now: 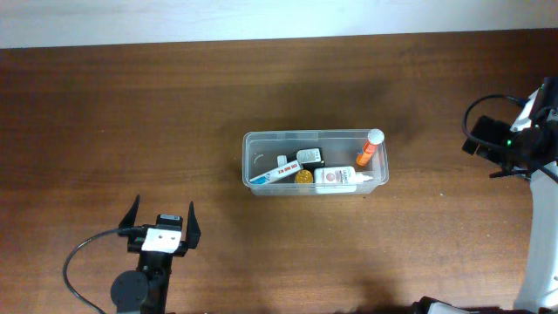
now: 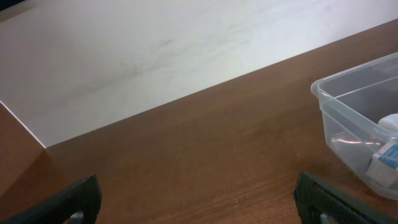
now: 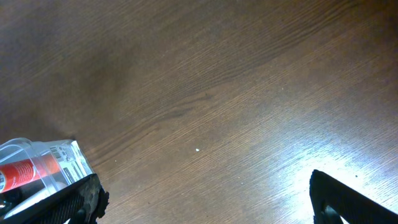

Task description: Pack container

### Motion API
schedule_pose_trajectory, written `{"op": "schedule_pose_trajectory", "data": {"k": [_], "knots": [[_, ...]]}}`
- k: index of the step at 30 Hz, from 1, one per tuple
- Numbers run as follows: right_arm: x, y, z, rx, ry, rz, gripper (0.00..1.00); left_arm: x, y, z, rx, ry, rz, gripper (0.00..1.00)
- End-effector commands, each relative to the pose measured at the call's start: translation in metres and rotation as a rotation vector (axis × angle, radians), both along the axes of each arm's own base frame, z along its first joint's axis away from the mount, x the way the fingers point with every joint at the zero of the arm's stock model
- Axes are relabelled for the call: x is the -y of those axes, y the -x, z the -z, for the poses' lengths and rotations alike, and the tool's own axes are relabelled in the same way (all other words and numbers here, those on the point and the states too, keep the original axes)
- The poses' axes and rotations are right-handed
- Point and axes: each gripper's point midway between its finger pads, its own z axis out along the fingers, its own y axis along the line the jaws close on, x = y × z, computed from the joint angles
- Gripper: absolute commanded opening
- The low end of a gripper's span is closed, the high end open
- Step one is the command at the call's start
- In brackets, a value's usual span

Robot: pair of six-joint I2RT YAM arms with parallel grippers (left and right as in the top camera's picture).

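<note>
The clear plastic container [image 1: 261, 139] sits at the middle of the wooden table. Inside lie an orange bottle with a white cap [image 1: 370, 148], a white tube [image 1: 344, 179], a small box [image 1: 309, 158] and other small items. My left gripper [image 1: 162, 215] is open and empty near the front left, well apart from the container; in the left wrist view [image 2: 199, 202] the container's corner [image 2: 348, 106] shows at the right. My right gripper [image 3: 205, 199] is open and empty at the table's right edge; the container corner with the orange bottle [image 3: 25, 171] shows at its lower left.
A white wall or surface [image 2: 155, 50] lies beyond the table's far edge. The right arm's base and cables [image 1: 510, 139] stand at the right edge. Bare wood [image 1: 131, 113] surrounds the container.
</note>
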Motion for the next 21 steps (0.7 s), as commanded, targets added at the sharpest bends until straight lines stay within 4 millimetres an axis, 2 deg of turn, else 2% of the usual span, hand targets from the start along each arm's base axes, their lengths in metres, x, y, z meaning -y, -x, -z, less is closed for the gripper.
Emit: {"op": "schedule_pose_trajectory", "data": {"k": [1,21], "knots": [[0.0019,-0.0022,-0.0043,0.015,0.002,0.007,0.98,0.0009,0.0005,0.0001,0.003,-0.01,0.008,0.99],[0.0017,-0.0008,-0.0078,0.024,0.008,0.008,0.98,0.0009,0.0005,0.0001,0.003,-0.011,0.008,0.99]]}}
